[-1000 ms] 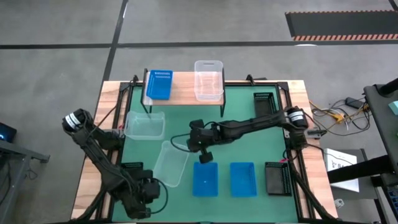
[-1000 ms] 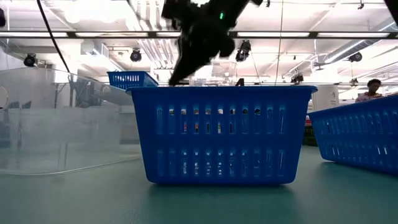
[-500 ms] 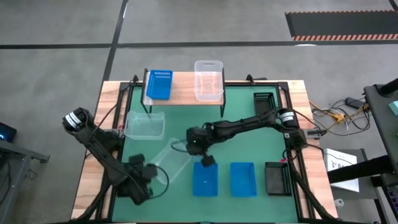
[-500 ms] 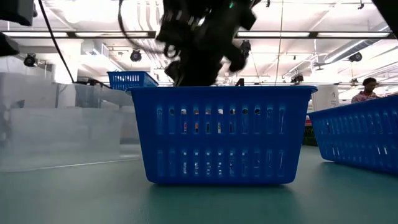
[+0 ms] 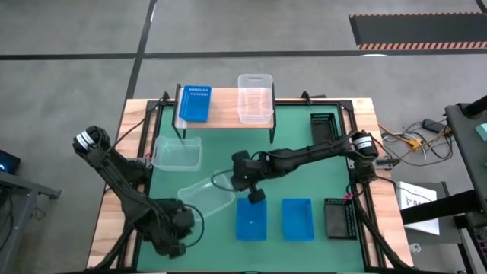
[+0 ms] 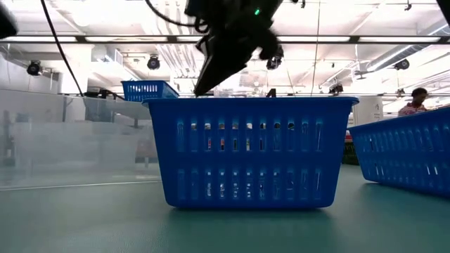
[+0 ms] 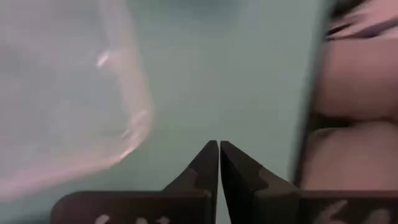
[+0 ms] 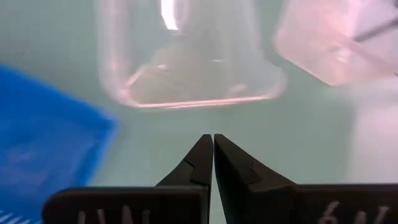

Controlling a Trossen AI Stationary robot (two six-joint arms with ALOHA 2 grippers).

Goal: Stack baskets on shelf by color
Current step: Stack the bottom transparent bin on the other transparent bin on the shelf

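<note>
The shelf at the far edge carries one blue basket and one clear basket. A second clear basket sits on the mat below it, and a third lies slantwise near the middle. Two blue baskets stand at the near edge. My right gripper is shut, above the far rim of the left blue basket and just short of the slanting clear basket. My left gripper is shut beside that basket's near corner, apart from it.
Black baskets stand at the right: one toward the far edge, one at the near edge. Bare green mat lies between the shelf and the near row. The low view shows a person far off in the room.
The middle clear basket has turned about on the mat and now lies more crosswise than a second ago. My left gripper swung toward the far edge beside it, then drew back toward the near edge. My right gripper shifted a little toward the left blue basket.
</note>
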